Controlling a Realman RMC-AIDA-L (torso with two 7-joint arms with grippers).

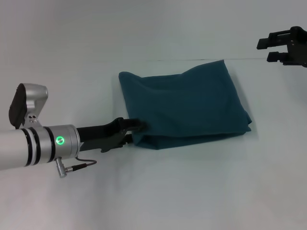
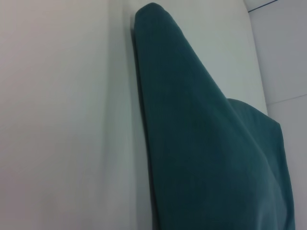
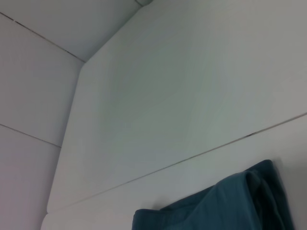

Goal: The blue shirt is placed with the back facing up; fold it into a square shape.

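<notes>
Blue shirt [image 1: 184, 103] mid-desk [image 1: 192, 191], already folded to compact near-square, plain side up; only tidying seems left. Left hand [image 1: 135, 128] at near-left corner, closing on fabric edge. Right hand [image 1: 285, 46] raised far right, well apart, fingers spread, idle
</notes>
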